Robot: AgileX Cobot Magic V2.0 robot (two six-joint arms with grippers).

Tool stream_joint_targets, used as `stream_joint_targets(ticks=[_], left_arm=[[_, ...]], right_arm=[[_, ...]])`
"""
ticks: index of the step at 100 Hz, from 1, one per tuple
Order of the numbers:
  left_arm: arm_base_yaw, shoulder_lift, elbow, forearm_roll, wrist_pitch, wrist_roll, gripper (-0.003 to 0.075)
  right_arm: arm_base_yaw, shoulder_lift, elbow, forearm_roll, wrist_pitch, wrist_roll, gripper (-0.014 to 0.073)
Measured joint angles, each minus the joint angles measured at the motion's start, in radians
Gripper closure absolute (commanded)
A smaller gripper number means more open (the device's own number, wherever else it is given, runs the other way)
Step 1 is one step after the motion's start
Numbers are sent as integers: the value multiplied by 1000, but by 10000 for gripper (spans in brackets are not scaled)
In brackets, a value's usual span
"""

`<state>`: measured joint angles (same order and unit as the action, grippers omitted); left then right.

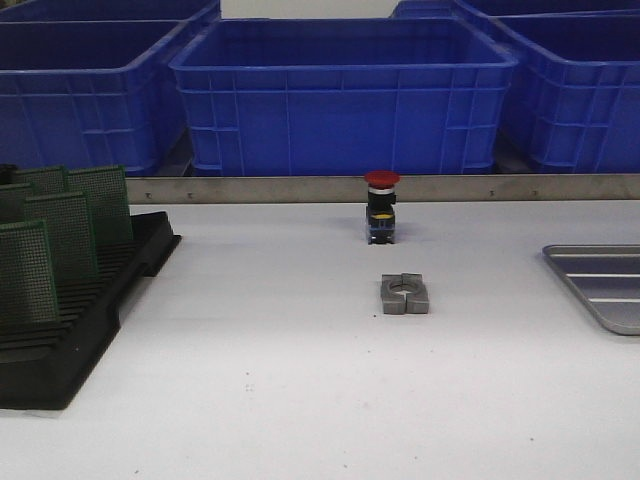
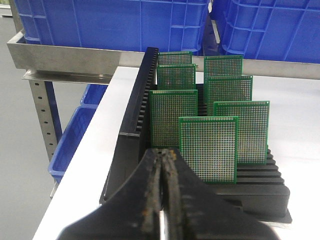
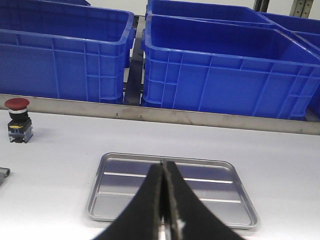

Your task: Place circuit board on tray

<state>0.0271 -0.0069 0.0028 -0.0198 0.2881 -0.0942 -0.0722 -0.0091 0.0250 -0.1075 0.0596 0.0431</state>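
Several green circuit boards stand upright in a black slotted rack at the table's left; they also show in the left wrist view. My left gripper is shut and empty, just short of the rack's near end. The grey metal tray lies at the table's right edge, with nothing in it. In the right wrist view my right gripper is shut and empty, hanging over the tray. Neither gripper shows in the front view.
A red-capped push button stands at the table's back middle, also in the right wrist view. A grey split metal clamp lies in front of it. Large blue bins stand behind a metal rail.
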Motion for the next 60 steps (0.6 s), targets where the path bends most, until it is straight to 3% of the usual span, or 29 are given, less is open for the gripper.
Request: stream_joint_targets(ticks=[38,60], left_arm=[[0,0,0,0,-16,0,741],[0,0,0,-4,-166,0,741]], right_arm=[[0,0,0,0,0,0,654],[0,0,0,0,0,0,654]])
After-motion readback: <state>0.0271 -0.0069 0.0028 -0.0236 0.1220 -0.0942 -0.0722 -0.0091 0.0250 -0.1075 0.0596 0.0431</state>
